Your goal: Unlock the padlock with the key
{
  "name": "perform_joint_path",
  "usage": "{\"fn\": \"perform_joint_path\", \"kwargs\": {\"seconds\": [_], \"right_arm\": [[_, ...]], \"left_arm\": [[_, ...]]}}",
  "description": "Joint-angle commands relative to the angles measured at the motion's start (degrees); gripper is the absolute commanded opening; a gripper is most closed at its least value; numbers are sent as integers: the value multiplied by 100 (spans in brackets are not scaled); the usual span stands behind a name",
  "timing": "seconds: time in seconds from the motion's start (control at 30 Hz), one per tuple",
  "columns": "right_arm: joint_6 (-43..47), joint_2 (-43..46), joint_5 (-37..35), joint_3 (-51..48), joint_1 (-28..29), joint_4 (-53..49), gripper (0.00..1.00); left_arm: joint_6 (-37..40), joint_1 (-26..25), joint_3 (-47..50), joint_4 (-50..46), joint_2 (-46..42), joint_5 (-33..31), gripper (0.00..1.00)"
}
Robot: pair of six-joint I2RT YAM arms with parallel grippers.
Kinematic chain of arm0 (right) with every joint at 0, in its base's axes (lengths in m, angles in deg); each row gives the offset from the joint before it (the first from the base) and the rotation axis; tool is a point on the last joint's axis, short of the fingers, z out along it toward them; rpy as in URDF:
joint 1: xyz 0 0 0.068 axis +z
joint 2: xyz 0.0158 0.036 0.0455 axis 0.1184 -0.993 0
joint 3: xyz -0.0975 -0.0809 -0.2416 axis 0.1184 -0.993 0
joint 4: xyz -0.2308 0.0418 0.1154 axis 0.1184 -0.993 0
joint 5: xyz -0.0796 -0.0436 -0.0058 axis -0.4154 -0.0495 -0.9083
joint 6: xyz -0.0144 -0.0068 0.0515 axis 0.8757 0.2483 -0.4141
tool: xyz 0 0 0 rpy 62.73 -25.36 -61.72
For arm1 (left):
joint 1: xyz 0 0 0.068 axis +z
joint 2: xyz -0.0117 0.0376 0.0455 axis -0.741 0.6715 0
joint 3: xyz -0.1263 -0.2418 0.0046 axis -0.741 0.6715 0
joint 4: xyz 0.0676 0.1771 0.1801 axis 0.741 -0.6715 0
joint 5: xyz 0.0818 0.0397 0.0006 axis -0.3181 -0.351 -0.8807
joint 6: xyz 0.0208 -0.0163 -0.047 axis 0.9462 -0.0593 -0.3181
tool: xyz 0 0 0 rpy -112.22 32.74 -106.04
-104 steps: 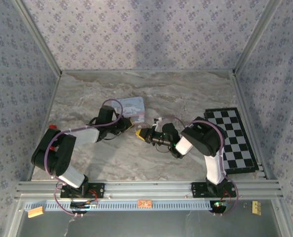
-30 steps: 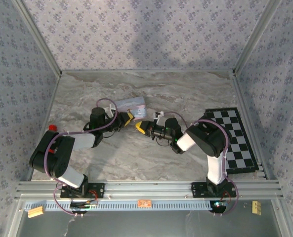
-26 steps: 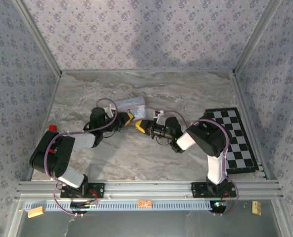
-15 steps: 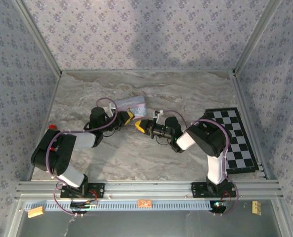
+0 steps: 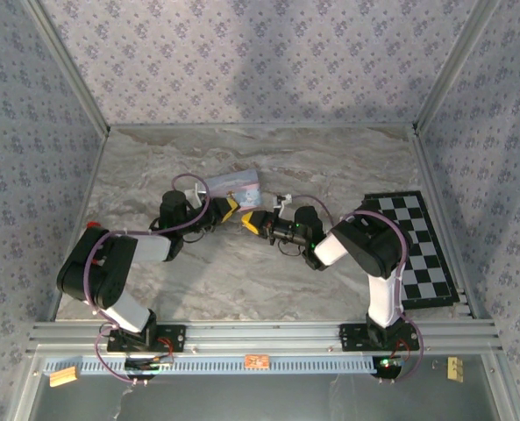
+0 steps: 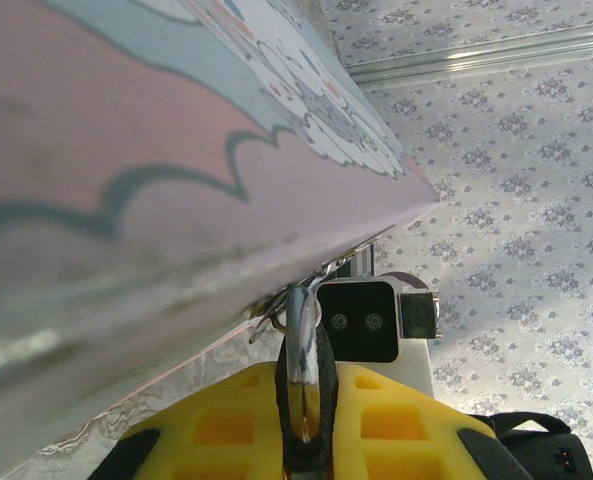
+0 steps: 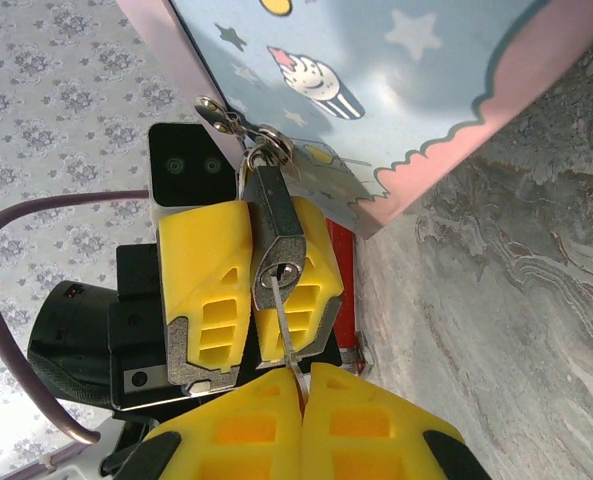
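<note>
Marble tabletop (image 7: 496, 300), lower right; padlock (image 7: 276, 235) is clamped mid-frame by left gripper (image 7: 248, 300), key (image 7: 288, 345) pinched by right gripper (image 7: 304, 395), tip at keyhole (image 7: 276, 277); turn pending.

Top view high, rear, looking down; 2 wrist views close-up, sharing tin (image 6: 126, 150).

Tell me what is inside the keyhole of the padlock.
The thin key, pinched by the shut right gripper, meets the keyhole of the padlock with its tip. How far it goes in cannot be seen: the padlock's body covers that part.
</note>
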Motion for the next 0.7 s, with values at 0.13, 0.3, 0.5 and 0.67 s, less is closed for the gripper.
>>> {"fn": "perform_joint_path", "kwargs": {"seconds": [0.13, 0.3, 0.5, 0.67], "right_arm": [[-36, -77, 127, 81, -16, 148, 0], [-15, -68, 95, 139, 39, 143, 0], [-27, -157, 61, 187, 94, 148, 0], [-19, -157, 65, 203, 94, 148, 0]], "left_arm": [[-102, 5, -105, 128, -8, 244, 0], [-109, 4, -114, 154, 1, 306, 0], [-126, 0, -105, 146, -69, 359, 0], [-126, -3, -73, 146, -105, 385, 0]]}}
